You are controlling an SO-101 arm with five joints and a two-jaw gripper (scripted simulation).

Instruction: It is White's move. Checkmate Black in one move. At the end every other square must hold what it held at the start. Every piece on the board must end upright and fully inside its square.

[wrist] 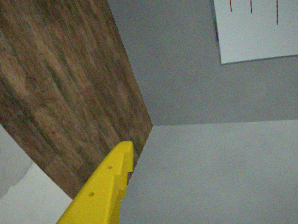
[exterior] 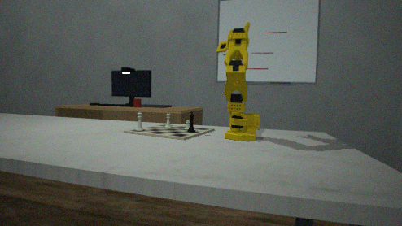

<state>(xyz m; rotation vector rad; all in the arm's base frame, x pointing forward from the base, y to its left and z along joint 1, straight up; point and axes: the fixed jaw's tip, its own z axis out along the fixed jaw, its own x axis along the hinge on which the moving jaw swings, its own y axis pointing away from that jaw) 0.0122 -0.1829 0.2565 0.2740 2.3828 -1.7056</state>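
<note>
A small chessboard (exterior: 180, 137) lies on the white table (exterior: 252, 171), left of the arm's base. On it stand a tall white piece (exterior: 139, 121) at the left corner, a second white piece (exterior: 168, 120) further back, a short white piece (exterior: 186, 124), and a black piece (exterior: 191, 122) right in front of the short one. My yellow arm stands stretched upright, and my gripper (exterior: 236, 36) is raised high above the base, open and empty, far from the board. The wrist view shows one yellow jaw (wrist: 100, 209), wall, floor, part of the whiteboard and a bit of the white table; no chess piece is in it.
The arm's base (exterior: 242, 132) sits on the table right of the board. A whiteboard (exterior: 285, 24) (wrist: 260, 10) hangs on the back wall. A wooden desk (exterior: 122, 111) with a monitor (exterior: 131, 83) and a red cup (exterior: 137, 102) stands behind the table.
</note>
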